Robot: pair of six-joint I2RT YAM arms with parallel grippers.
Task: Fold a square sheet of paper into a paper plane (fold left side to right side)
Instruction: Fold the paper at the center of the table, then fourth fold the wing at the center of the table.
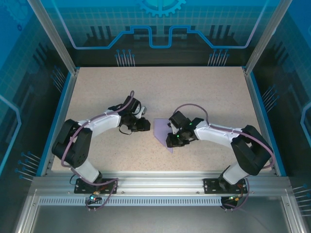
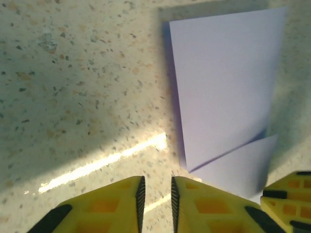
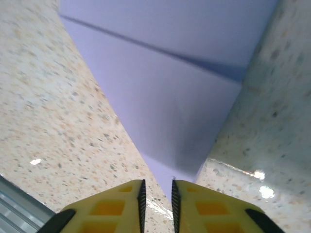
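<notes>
**Tabletop** [image 1: 160, 92]: flat and glossy, beige with fine dark and tan speckles. A bright streak of reflected light [image 2: 102, 162] crosses it in the left wrist view.
**Blue edging** [image 1: 57, 121]: runs along the left and right sides of the tabletop.
**Aluminium rail** [image 1: 160, 180]: spans the near edge, with a slotted strip [image 1: 160, 200] just nearer.
**Aluminium uprights** [image 1: 53, 34]: one rises at each far corner.
**Backdrop panels** [image 1: 160, 29]: blue, printed with circuit lines and a gear motif at far centre.
</notes>
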